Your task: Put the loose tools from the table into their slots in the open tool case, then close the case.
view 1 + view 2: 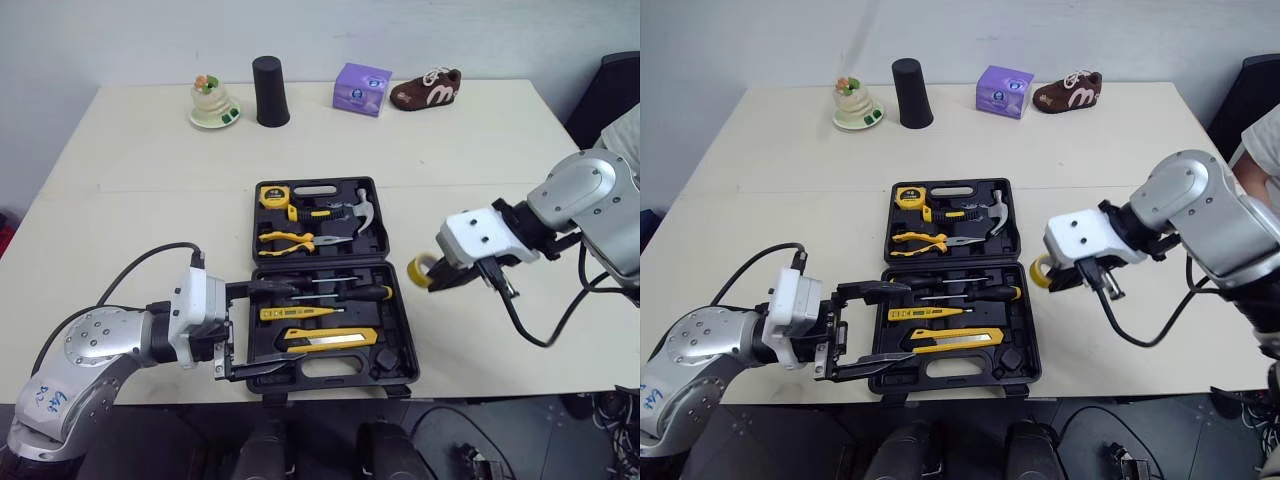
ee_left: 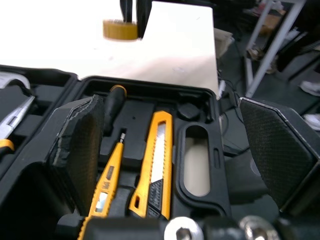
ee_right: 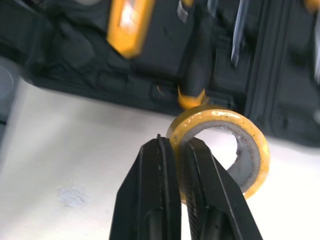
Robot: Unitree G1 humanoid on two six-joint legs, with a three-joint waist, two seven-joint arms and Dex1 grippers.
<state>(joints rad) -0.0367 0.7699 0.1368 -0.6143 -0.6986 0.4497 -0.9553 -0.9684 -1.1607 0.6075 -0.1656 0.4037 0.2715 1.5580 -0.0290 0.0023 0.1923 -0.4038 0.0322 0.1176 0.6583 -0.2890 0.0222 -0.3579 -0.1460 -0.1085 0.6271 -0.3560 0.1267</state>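
Tape – a yellow roll (image 1: 417, 272) – hangs in the right gripper (image 3: 172, 145), whose two black fingers are pinched on the roll's wall, one inside the ring and one outside. The roll sits just off the right side of the open tool case (image 1: 396, 340), level with the near half and above the table (image 1: 150, 200). Across the case, the left gripper (image 1: 285, 327) has its fingers spread wide and holds nothing; it reaches in from the near left corner, over the half holding the yellow utility knife (image 1: 330, 340) and the screwdrivers (image 1: 340, 292). Whether its lower finger touches the case rim I cannot tell. The far half carries the pliers (image 1: 290, 240) and the hammer (image 1: 360, 210).
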